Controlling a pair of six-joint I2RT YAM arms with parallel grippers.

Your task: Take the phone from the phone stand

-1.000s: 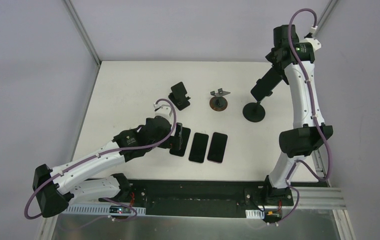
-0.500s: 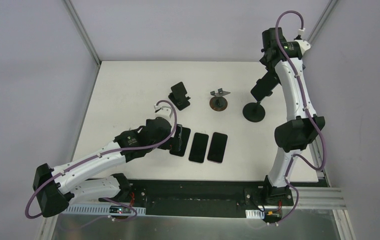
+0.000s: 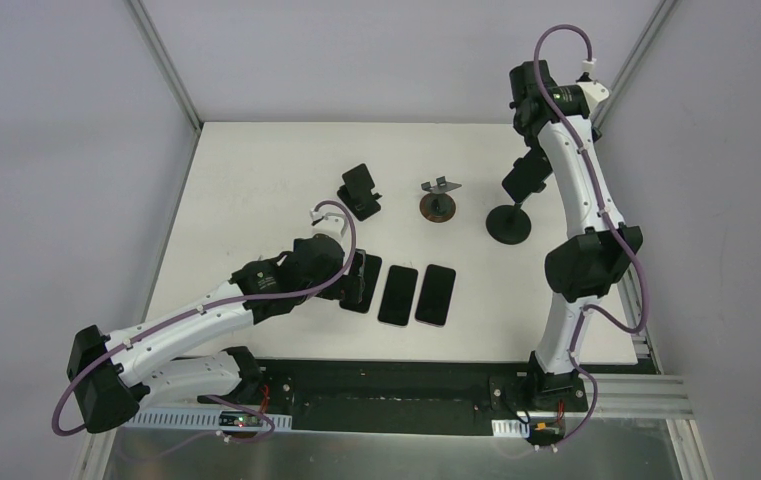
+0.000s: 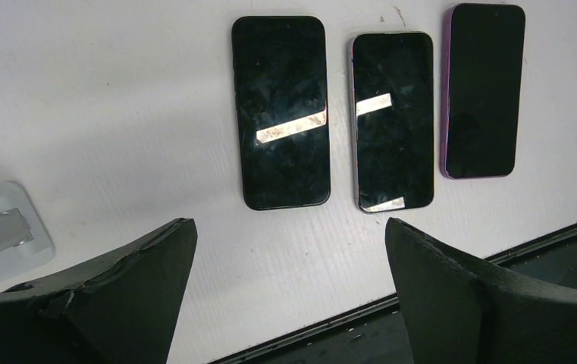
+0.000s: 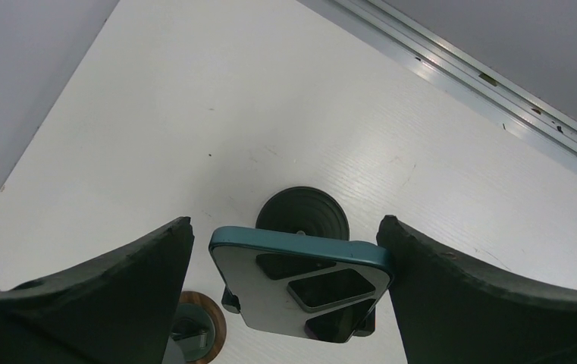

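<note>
Phone [image 5: 304,284] on stand [image 5: 302,212]: rigid, probably light, glossy and slippery, so pinch the teal side edges; right end effector [image 5: 285,227] open astride it, not gripping.

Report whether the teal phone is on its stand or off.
On. The teal phone sits propped on the round-based stand, with the right gripper open around it, not clamped.
</note>
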